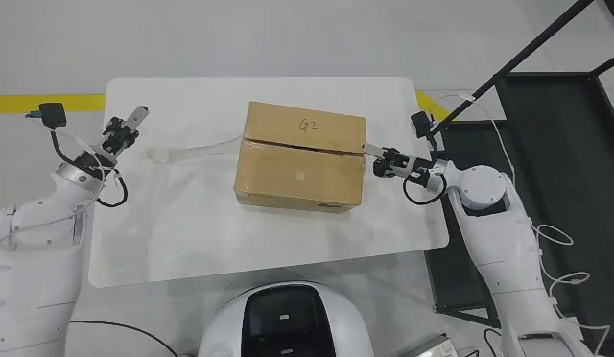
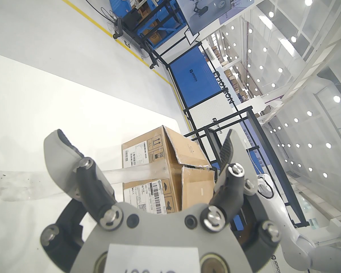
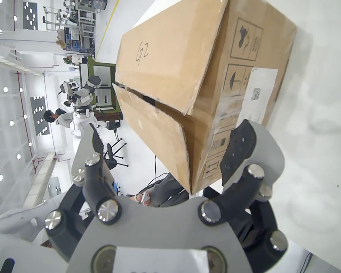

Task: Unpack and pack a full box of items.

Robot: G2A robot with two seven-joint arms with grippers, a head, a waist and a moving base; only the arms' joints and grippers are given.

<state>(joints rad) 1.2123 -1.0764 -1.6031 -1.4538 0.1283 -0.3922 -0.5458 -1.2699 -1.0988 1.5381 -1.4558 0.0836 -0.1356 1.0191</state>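
A brown cardboard box (image 1: pixel 301 155) marked "G2" sits mid-table with both top flaps down and a narrow gap along the seam. A peeled strip of clear tape (image 1: pixel 187 151) trails from its left end across the table. My left gripper (image 1: pixel 129 127) hovers open near the table's left edge, well clear of the box (image 2: pixel 159 166); the tape (image 2: pixel 45 180) runs past one of its fingers (image 2: pixel 65 151). My right gripper (image 1: pixel 376 159) is open at the box's right end, level with the seam. There the box (image 3: pixel 170 58) has its end corner between the spread fingers of the right gripper (image 3: pixel 167 143).
The white table (image 1: pixel 192 232) has bare room in front of and behind the box. A black metal rack (image 1: pixel 547 127) stands just off the table's right edge, beside the right arm. A yellow floor line (image 1: pixel 48 101) runs to the left.
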